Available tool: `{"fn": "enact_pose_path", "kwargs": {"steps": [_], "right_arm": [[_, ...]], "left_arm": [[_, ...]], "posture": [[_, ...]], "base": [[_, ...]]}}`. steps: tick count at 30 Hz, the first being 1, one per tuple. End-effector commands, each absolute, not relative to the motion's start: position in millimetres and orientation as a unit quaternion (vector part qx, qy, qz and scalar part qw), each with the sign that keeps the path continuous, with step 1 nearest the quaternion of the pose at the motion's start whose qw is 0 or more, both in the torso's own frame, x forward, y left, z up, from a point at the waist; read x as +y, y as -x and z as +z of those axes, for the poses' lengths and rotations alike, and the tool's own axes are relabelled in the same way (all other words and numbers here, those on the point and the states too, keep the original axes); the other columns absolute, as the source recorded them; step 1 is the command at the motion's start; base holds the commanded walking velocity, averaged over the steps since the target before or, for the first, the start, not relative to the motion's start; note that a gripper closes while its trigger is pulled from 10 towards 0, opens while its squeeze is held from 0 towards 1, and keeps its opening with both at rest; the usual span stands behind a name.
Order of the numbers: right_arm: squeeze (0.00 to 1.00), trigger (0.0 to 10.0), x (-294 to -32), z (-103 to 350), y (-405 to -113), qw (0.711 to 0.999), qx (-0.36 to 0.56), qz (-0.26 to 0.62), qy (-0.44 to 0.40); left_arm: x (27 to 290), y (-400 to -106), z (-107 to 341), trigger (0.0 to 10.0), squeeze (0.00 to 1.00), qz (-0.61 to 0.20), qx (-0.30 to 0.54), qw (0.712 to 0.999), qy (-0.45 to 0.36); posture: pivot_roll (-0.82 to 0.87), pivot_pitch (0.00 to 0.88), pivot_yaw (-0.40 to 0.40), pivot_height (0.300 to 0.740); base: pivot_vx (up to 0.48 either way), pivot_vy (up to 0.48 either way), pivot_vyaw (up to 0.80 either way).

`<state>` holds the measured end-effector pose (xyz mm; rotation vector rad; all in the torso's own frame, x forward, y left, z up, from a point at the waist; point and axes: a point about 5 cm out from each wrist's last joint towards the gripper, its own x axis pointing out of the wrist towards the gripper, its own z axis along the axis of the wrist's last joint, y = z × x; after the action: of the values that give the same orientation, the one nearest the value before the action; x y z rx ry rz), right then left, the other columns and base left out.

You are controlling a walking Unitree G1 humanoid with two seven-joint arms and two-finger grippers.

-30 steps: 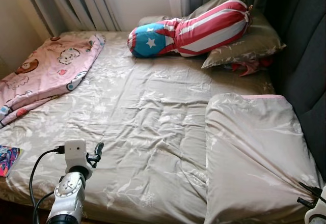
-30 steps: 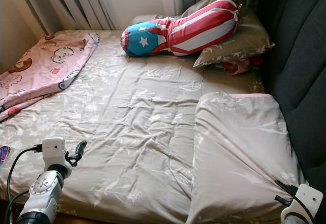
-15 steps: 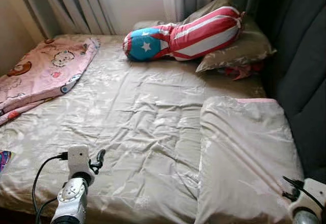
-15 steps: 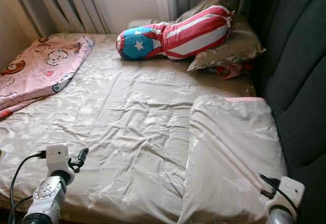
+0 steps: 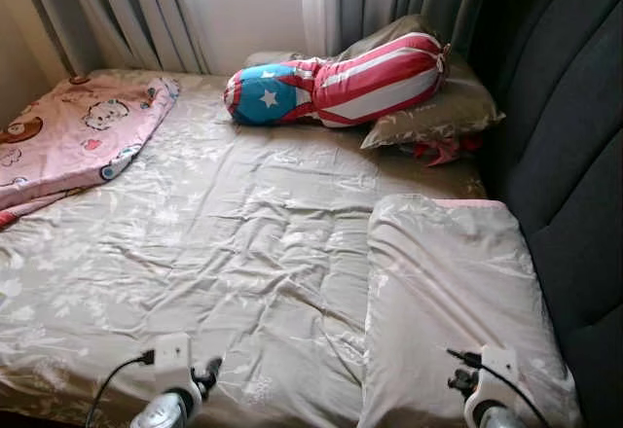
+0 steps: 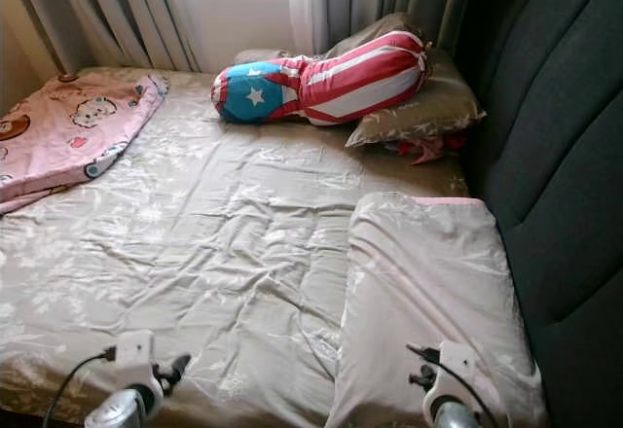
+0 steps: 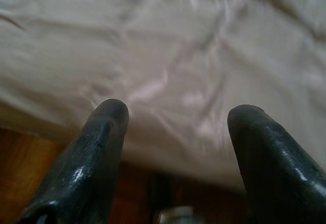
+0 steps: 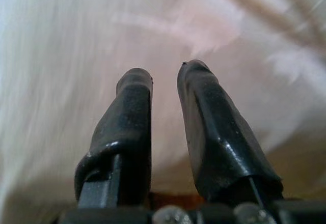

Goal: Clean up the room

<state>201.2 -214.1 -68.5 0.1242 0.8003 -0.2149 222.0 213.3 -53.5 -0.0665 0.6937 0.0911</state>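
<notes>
While the bed point(image 5: 224, 243) lies wrinkled with a pillow point(image 5: 453, 292) at right, left end effector point(image 7: 175, 114) hovers spread; right end effector point(image 8: 165, 81) nearly closed, empty.

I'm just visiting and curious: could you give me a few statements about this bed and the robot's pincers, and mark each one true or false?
1. The star-and-stripes bolster leans on a pillow. True.
2. The pink cartoon blanket lies by the headboard. False: it lies on the bed's opposite side, near the curtains.
3. The left pincer is open. True.
4. The right pincer grips the bolster. False: it is near the folded quilt, holding nothing.
</notes>
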Motion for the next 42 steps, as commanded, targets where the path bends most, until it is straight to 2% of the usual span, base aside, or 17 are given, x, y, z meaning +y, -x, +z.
{"fn": "enact_pose_path", "kwargs": {"steps": [1,3,11,17,22,36,37,42], "right_arm": [[0.0,10.0,-201,-77,-190,0.905,0.419,-0.064,-0.039],[0.0,10.0,-199,-79,-188,0.903,0.423,-0.059,-0.037],[0.0,10.0,-201,-88,-169,0.883,0.445,-0.127,-0.082],[0.0,10.0,-197,-92,-161,0.876,0.453,-0.134,-0.102],[0.0,10.0,-196,-92,-162,0.875,0.452,-0.138,-0.104],[0.0,10.0,-177,-95,-161,0.875,0.472,-0.087,-0.066],[1.0,10.0,-176,-95,-162,0.876,0.469,-0.089,-0.068],[1.0,10.0,-174,-94,-162,0.879,0.466,-0.086,-0.06]], "left_arm": [[212,-212,-61,10.0,0.0,0.045,0.367,0.929,0.02],[211,-208,-63,10.0,0.0,0.045,0.373,0.927,0.017],[223,-185,-73,10.0,0.0,0.024,0.4,0.916,-0.024],[236,-170,-77,10.0,0.0,0.042,0.418,0.907,-0.022],[219,-180,-78,10.0,0.0,0.046,0.425,0.904,-0.022],[206,-188,-77,10.0,0.0,0.039,0.43,0.902,-0.023],[205,-191,-76,10.0,0.0,0.038,0.424,0.904,-0.023],[206,-192,-75,10.0,0.0,0.036,0.422,0.906,-0.024]], "posture": [[-0.01,0.0,-0.029,0.74],[-0.01,0.0,-0.03,0.74],[-0.02,0.0,-0.005,0.74],[-0.03,0.0,-0.004,0.74],[-0.03,0.0,-0.004,0.74],[-0.01,0.0,-0.012,0.74],[-0.01,0.0,-0.01,0.74],[-0.01,0.0,-0.006,0.74]], "base": [[0.0,0.0,0.0],[0.0,0.0,0.0],[0.0,0.0,0.0],[0.0,0.0,0.0],[0.0,0.0,0.0],[0.0,0.0,0.0],[0.0,0.0,0.0],[0.0,0.0,0.0]]}}
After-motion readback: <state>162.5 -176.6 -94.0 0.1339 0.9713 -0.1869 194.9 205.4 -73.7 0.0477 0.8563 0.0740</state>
